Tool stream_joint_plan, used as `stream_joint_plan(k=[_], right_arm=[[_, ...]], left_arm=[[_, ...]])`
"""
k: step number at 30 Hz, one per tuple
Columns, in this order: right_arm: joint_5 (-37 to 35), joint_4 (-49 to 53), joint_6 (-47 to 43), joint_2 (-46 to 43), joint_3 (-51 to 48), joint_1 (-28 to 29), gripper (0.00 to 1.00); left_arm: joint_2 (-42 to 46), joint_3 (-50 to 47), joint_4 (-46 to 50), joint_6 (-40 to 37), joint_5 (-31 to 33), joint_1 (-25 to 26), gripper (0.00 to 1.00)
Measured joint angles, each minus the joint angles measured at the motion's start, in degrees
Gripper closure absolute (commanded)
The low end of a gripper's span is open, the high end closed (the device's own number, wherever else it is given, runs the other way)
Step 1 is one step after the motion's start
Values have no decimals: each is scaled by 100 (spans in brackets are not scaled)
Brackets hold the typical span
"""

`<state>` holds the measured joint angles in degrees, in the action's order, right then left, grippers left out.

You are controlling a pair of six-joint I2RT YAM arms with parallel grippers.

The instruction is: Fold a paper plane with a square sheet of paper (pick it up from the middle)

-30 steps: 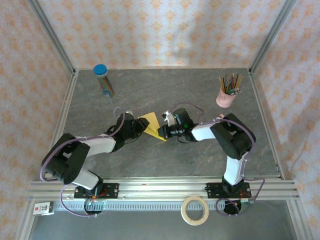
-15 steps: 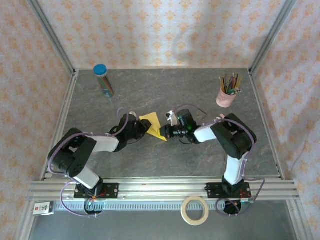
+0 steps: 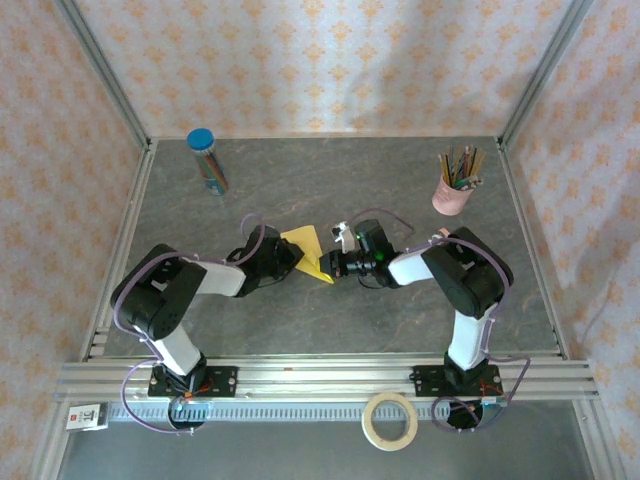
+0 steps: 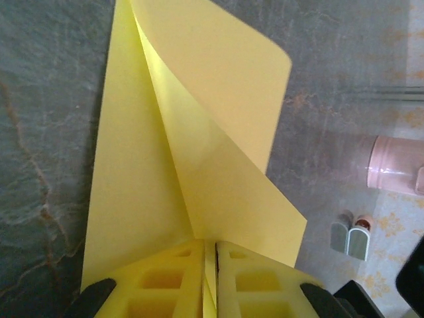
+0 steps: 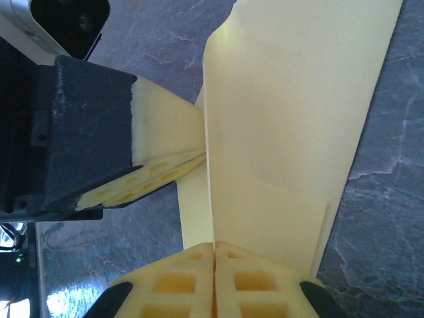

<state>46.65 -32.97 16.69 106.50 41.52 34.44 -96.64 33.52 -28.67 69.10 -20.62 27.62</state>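
The square sheet of paper (image 3: 308, 246) is yellow and only partly folded, still broad with loose flaps, and sits mid-table between both arms. In the left wrist view its flaps (image 4: 199, 132) spread away from a raised centre crease. My left gripper (image 3: 292, 256) is shut on that crease, with the thin paper edge pinched between its yellow fingertips (image 4: 211, 258). From the opposite side my right gripper (image 3: 328, 265) is shut on the same paper (image 5: 291, 99) at its near end (image 5: 214, 250). The right wrist view also catches the left gripper (image 5: 195, 159) nipping the fold.
A blue-capped tube of pencils (image 3: 207, 160) stands at the back left. A pink cup of pencils (image 3: 455, 185) stands at the back right, also seen as the pink cup (image 4: 394, 162). A roll of tape (image 3: 390, 420) lies on the front rail. Walls enclose the table.
My left gripper has closed onto the paper's crease, and the left arm's elbow has swung inward. The right gripper has kept its pinch and hardly moved.
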Motion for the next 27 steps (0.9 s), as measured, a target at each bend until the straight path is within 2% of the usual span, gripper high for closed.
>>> stream_joint_plan(k=[6,13,20,27], right_arm=[[-129,330,-225,-13,0,0,85],[-378,754,-479,-282,15,2,73],[-957,1272,-723,-732,48,166,54],[-1808,1709,-964,-1021,164,461,48]], left_arm=[[-131,66,105,-15,-20,52,85],[-138,118,188,-17,-17,52,81],[-138,144,227,-20,-17,52,81],[-146,151,229,-20,-17,52,81]])
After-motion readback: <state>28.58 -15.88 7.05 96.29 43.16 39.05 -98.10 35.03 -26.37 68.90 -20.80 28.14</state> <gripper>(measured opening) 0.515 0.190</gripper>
